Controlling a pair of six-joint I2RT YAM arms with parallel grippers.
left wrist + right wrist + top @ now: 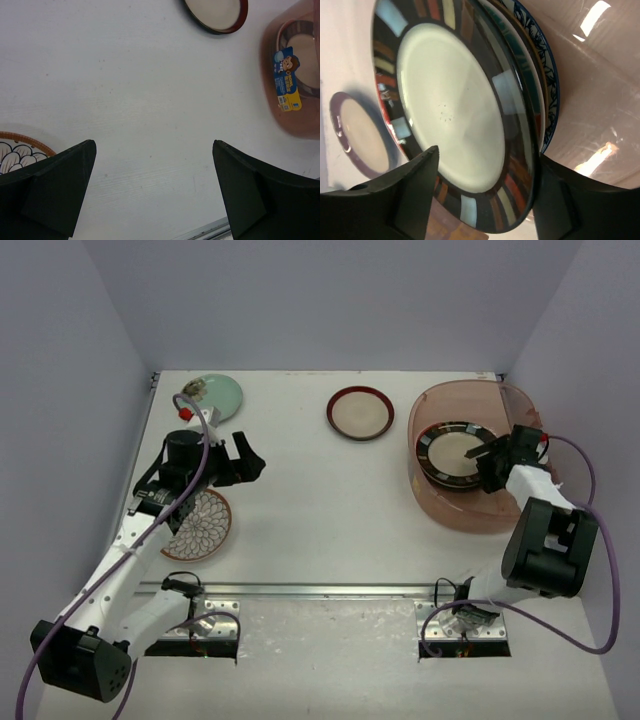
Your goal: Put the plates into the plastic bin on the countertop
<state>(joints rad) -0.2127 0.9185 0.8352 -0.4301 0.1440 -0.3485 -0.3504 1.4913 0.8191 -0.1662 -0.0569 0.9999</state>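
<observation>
The bin (pixel 470 518) sits by the right edge of the countertop (pixel 310 505), toward the far right corner. It holds a stack of plates topped by a black-rimmed plate (pixel 450 452) with coloured blocks round a cream centre. A blue-white plate (pixel 548 75) shows lower in the pile. The right gripper (pixel 489 454) reaches into the bin with its fingers spread, straddling the top plate's right rim. One finger is over the face and one outside the edge, and neither is clearly pressing on it. Three plates lie outside the bin: a maroon-rimmed plate (pixel 360 412) near the far edge, just left of the bin; a mint plate (pixel 216 394) in the far left corner; and a petal plate (pixel 198 526) by the left edge, partly under the left arm (pixel 150 540). The left gripper (pixel 247 458) hangs above the countertop to the right of the mint and petal plates, fingers wide apart with only white surface between them.
</observation>
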